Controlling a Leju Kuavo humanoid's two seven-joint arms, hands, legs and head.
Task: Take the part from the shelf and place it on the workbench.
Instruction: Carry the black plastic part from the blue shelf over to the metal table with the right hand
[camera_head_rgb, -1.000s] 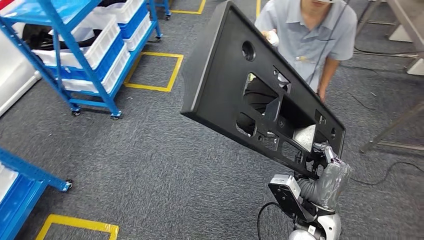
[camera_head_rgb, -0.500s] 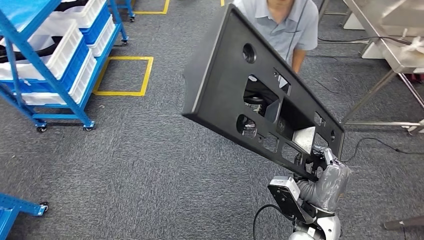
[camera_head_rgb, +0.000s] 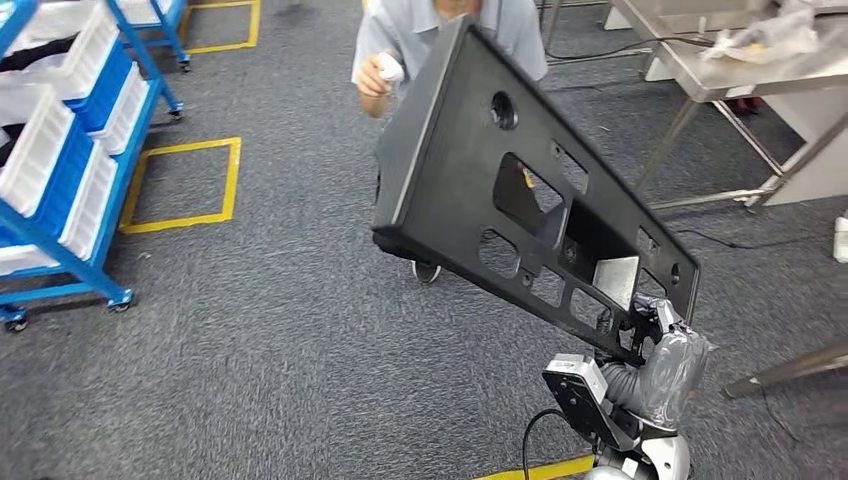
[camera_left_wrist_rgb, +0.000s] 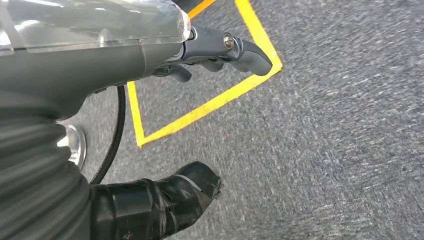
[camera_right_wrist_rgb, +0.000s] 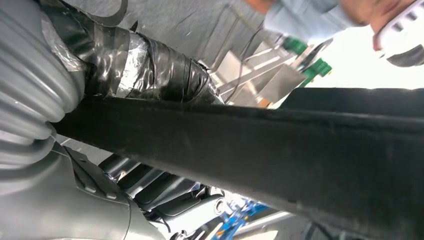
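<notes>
Swinging with the robot's turn, the whole head view has shifted since a second ago: the blue shelving cart (camera_head_rgb: 60, 150) with white bins now sits at the far left edge of the picture, the person (camera_head_rgb: 440, 40) in a grey shirt has come to top centre, and a steel workbench (camera_head_rgb: 720, 75) now shows larger at the upper right. On the grey carpet (camera_head_rgb: 250, 350) lies a square of yellow floor tape (camera_head_rgb: 185, 180) just beside the cart. In the left wrist view the left hand (camera_left_wrist_rgb: 150, 55) hangs over the carpet with nothing in it, fingers (camera_left_wrist_rgb: 245, 52) loosely extended and apart from the thumb. Centre frame, the large black plastic panel (camera_head_rgb: 450, 170), pierced with cut-outs, is carried tilted in the air, well apart from the workbench, its upper end in front of the person. At lower right the right hand (camera_head_rgb: 660, 345) grips the panel's lower corner, thumb and fingers clamped either side of its edge.
</notes>
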